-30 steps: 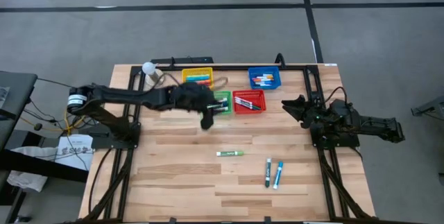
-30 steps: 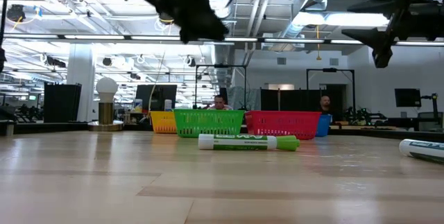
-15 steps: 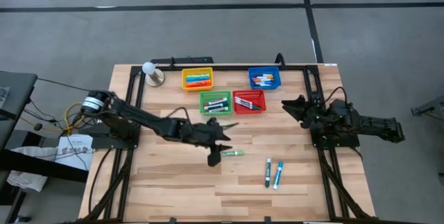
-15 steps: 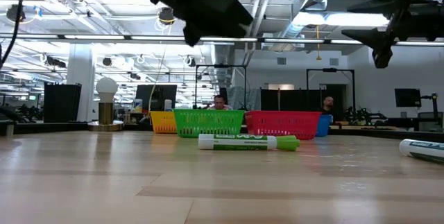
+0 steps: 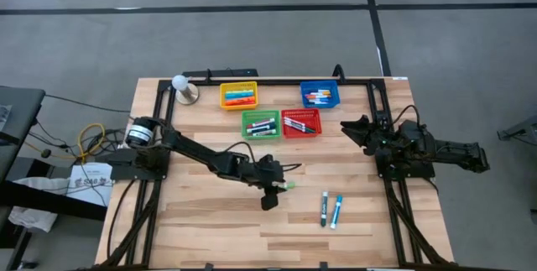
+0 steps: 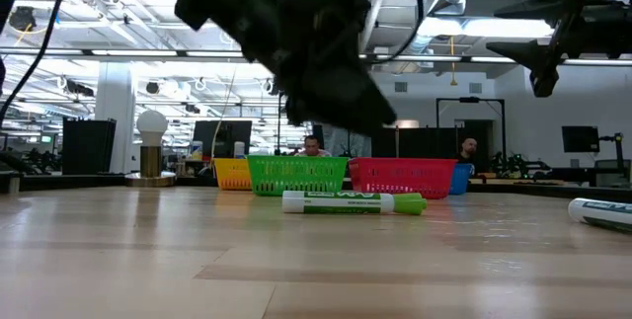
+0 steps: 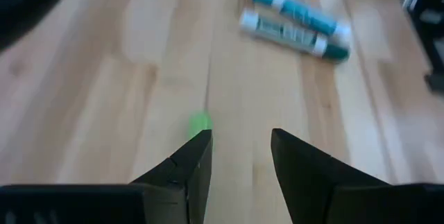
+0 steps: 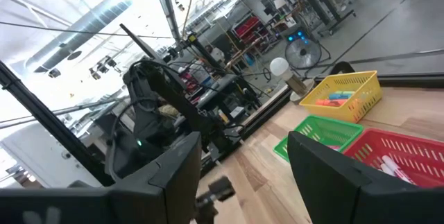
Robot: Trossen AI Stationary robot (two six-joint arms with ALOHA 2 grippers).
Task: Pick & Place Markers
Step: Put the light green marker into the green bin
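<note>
Left gripper (image 5: 270,194): reaches out over the middle of the table, above the green marker; in the left wrist view its fingers (image 7: 198,156) stand apart with bare wood between them, holding nothing.
Green marker (image 6: 354,201): lies flat on the table in front of the baskets; from above only its green tip shows beside the left gripper, and the left wrist view catches just that tip next to one finger.
Two markers (image 5: 330,210): one teal-green, one blue, side by side and near each other on the table, toward the right arm's side, apart from the green marker.
Right gripper (image 5: 348,127): waits at the right edge of the table, raised above it, fingers (image 8: 320,166) apart and empty.
Yellow basket (image 5: 238,95): at the far side, holds pink, orange and blue markers.
Blue basket (image 5: 320,95): at the far side, to the right of the yellow one, holds several markers.
Green basket (image 5: 261,123): nearer the middle, holds a few markers.
Red basket (image 5: 301,122): touching or just beside the green basket, holds markers too.
Lamp (image 5: 181,85): white ball on a round base at the far left corner.
Table (image 5: 210,237): light wood planks with a black frame.
</note>
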